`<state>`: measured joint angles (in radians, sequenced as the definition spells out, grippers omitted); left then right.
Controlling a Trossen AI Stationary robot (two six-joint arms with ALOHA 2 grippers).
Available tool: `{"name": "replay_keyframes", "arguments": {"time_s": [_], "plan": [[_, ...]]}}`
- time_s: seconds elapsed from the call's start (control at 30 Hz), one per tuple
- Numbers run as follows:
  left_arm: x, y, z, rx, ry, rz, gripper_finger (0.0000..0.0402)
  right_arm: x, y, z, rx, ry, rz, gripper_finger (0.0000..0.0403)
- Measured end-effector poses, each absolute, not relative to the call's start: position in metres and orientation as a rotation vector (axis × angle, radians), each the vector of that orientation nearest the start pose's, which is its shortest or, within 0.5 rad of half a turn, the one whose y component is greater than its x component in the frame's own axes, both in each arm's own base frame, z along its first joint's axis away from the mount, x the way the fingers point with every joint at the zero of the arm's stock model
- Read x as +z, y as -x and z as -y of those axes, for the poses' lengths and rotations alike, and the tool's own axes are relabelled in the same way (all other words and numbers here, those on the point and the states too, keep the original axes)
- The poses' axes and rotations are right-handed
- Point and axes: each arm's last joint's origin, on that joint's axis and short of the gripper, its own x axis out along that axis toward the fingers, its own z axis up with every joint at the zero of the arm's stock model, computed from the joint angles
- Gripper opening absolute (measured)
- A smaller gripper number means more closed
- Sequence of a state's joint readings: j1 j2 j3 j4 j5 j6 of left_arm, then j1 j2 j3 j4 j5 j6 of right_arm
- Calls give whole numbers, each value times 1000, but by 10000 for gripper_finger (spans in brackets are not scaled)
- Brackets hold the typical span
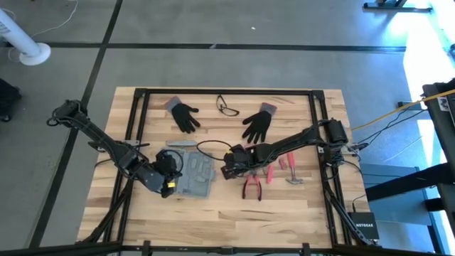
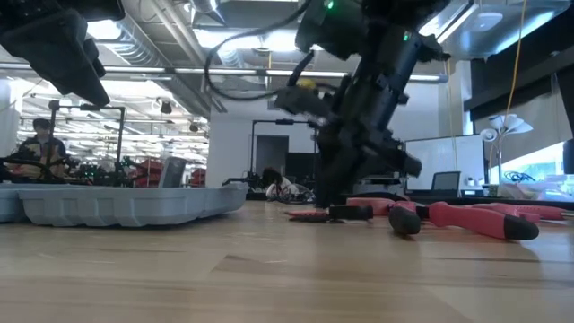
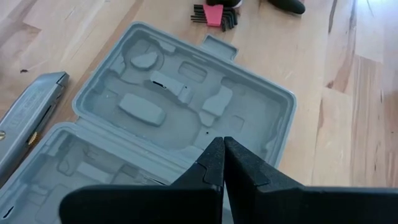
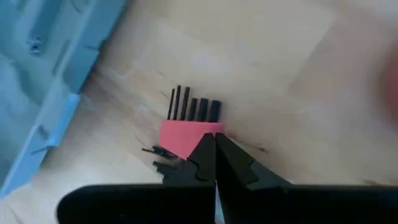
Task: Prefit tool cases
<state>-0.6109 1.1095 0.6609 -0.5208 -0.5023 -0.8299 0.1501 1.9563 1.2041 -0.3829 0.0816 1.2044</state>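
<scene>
Right then, I had the tool case [image 1: 193,176] lying opened flat near the middle of the table, recesses up and nothing in them, its long axis running roughly away from me toward the gloves [image 1: 186,116]. My left gripper [image 3: 222,163] hung directly over the case, fingers pressed together and holding nothing, so that arm was plainly the nearer one to it. My right gripper [image 4: 214,158] was just beside the case's right edge, low over the red hex key set [image 4: 189,127], fingertips closed to a point right at the red holder; I couldn't tell whether they actually gripped it. I judged the short hop leftward into a recess was what mattered. Pliers [image 1: 252,187] and a hammer [image 1: 291,173] crowded the right side; the grey utility knife [image 3: 28,115] lay along the case's far edge.
</scene>
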Motion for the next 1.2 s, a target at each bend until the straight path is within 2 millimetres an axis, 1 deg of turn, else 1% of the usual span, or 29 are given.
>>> {"name": "replay_keyframes", "arguments": {"time_s": [0.13, 0.27, 0.4, 0.57, 0.7, 0.83, 1.0, 1.1, 1.2], "plan": [[211, -173, 104, 240, 274, -787, 0, 134, -376, -56, -616, -960, -1018, 0], [211, -173, 104, 240, 275, -787, 0, 135, -373, -54, -639, -945, -1034, 0], [211, -173, 104, 240, 272, -789, 0, 136, -374, -56, -606, -964, -1051, 0], [211, -173, 104, 239, 270, -788, 0, 138, -379, -59, -568, -999, -1004, 0], [211, -173, 104, 239, 270, -789, 0, 138, -379, -61, -570, -1017, -1003, 0], [211, -173, 104, 239, 270, -789, 0, 140, -379, -66, -574, -1024, -989, 0], [211, -173, 105, 234, 266, -791, 0, 149, -381, -82, -563, -983, -977, 0], [210, -171, 107, 229, 255, -800, 0, 149, -377, -89, -597, -965, -999, 0], [210, -169, 108, 222, 246, -807, 0, 145, -374, -93, -644, -969, -1012, 0]]}}
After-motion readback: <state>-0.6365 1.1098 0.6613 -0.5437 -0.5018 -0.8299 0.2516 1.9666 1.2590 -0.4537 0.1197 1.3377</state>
